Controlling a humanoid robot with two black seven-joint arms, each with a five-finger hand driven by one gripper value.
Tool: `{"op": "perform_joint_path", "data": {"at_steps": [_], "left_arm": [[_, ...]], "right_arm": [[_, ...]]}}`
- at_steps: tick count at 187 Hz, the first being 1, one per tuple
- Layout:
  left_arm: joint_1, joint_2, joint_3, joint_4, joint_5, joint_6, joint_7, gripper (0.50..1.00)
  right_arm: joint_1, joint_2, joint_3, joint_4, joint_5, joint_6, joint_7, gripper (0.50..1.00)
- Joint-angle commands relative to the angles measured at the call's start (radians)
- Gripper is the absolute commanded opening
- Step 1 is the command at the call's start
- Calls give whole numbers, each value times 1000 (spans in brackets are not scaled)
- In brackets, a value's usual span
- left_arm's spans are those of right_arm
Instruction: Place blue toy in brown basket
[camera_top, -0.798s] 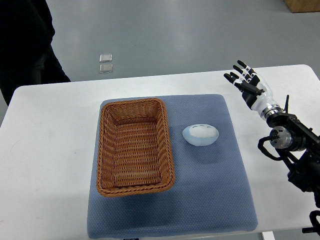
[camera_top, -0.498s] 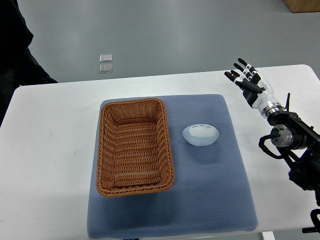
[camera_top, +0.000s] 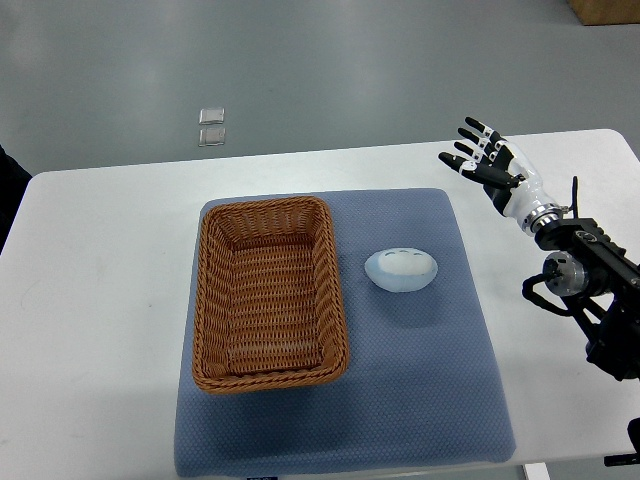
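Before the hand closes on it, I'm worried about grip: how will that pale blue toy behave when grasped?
The blue toy is a smooth, rounded egg-like shape, so it may slip or roll sideways if pushed off-centre. It lies flat on the textured blue mat, which probably damps rolling. It looks small and likely light. The right hand is open, away from it.

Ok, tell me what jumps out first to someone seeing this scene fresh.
The brown basket catches the eye first: big, woven and empty, on the left half of the blue mat. Just to its right on the mat lies the pale blue toy, apart from the basket. At the table's far right corner, the right hand is raised with fingers spread, holding nothing.
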Motion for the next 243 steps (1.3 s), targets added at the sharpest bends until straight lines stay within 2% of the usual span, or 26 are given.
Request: {"op": "perform_joint_path", "data": {"at_steps": [1,45,92,162,197,243], "left_arm": [[0,0,0,1,0,0,0,1000],[0,0,-2,1,0,0,0,1000],[0,0,-2,1,0,0,0,1000],[0,0,-2,1,0,0,0,1000],[0,0,0,1,0,0,0,1000],[0,0,1,1,0,0,0,1000]], "right_arm": [[20,-14,-33,2,-18,20,0,913],[77,-94,-125,16,-58,64,8,913],[172,-209,-295,53,-168,124,58,913],[289,-401,-557,261,-360,242,149,909],[304,-444,-626,347,-437,282,175,907],[301,-424,-714,373,-587,265,212,901]]}}
